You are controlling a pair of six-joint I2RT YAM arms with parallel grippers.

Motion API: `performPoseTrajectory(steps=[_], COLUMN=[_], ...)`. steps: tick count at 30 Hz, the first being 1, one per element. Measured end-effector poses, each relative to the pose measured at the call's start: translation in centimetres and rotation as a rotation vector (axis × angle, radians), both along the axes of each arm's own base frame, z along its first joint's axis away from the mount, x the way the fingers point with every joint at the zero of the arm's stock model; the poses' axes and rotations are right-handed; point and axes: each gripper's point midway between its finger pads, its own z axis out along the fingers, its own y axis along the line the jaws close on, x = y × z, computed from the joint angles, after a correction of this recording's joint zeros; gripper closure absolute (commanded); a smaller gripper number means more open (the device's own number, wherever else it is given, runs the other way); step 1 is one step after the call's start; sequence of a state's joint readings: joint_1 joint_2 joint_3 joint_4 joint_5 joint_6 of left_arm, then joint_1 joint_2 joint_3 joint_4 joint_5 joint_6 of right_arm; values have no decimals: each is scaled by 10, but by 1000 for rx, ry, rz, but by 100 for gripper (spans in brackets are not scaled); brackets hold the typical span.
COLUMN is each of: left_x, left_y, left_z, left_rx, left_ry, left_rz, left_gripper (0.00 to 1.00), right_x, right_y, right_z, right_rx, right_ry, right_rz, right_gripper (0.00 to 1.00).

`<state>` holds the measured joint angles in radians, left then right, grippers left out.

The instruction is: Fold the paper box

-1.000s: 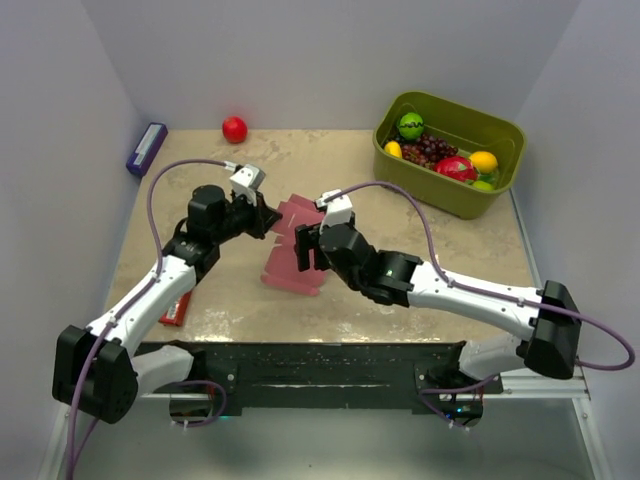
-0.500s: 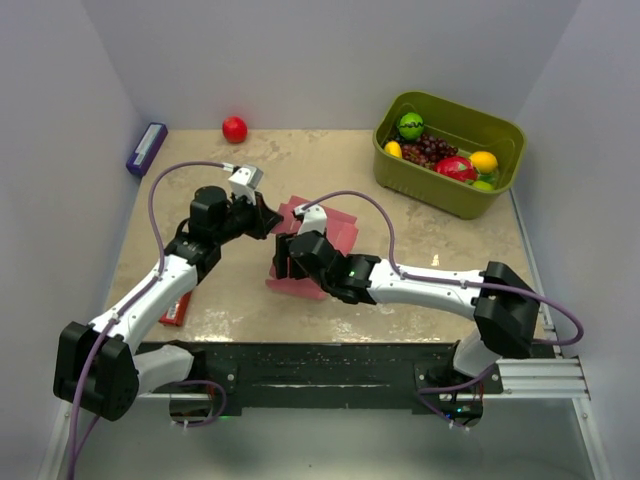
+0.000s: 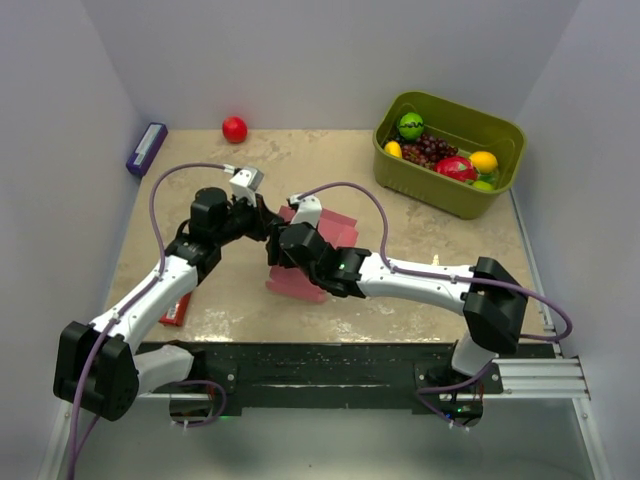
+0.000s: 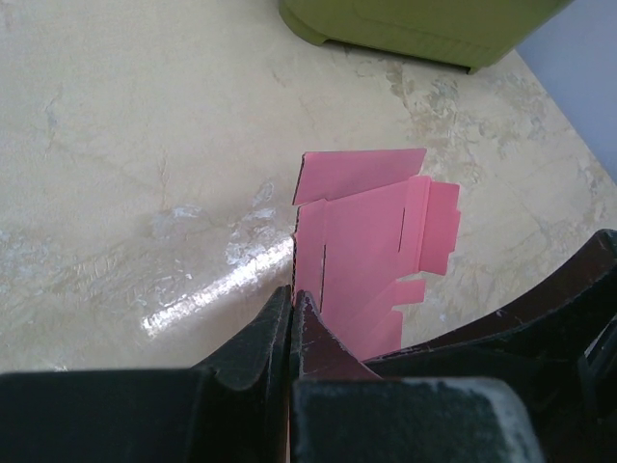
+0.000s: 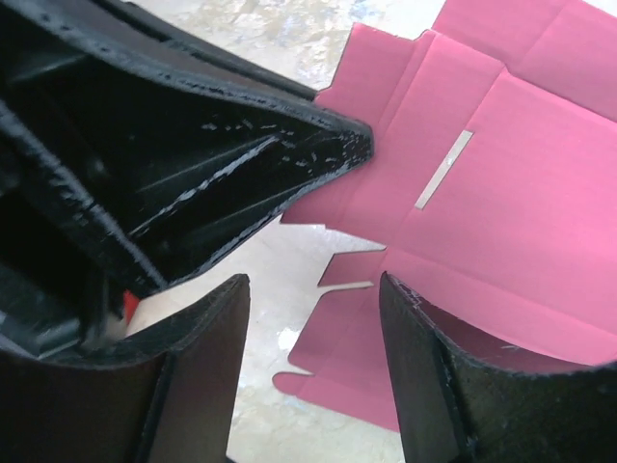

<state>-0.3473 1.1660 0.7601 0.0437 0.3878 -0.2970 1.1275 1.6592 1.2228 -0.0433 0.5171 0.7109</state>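
Shows the paper box (image 3: 300, 282) about the middle of the worktop (image 3: 330, 165), a little nearer the near edge than the far one, opened out as a pink creased blank with narrow slits and small notched tabs. Has the left jaws pressed fully together on the blank's left edge, the card running straight into the closed black tips in the left wrist view and spreading away beyond them toward the right edge of the worktop. Cannot tell whether the far part of the blank rests flat or tilts up. Holds the right jaws well apart, gripping nothing, just beside the left jaws over that same left edge: one finger (image 5: 193, 376) above bare worktop, the other finger (image 5: 443, 376) above the pink card, with the notched border in the gap between. Places a green bin (image 3: 455, 200) of mixed fruit at the far right corner, a red ball (image 3: 234, 129) near the far edge left of centre, a purple block (image 3: 146, 148) at the far left corner, and a red flat packet (image 3: 175, 312) at the near left edge, all well apart from the blank.
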Motion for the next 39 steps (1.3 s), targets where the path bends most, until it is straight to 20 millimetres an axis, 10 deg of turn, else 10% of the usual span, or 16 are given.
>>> performPoseTrajectory(steps=[16,39], left_x=[-1,-2], left_y=[0,-3], left_z=[1,5], left_rx=[-2,-11], left_ry=[-6,-19], left_rz=[-2,-19], left_gripper=[100,100], right_x=[16,21], right_y=[-8,-42], right_z=[-25,-38], right_rx=[-86,75], right_ry=[0,69], right_rz=[-72,-28], right_gripper=[62,64])
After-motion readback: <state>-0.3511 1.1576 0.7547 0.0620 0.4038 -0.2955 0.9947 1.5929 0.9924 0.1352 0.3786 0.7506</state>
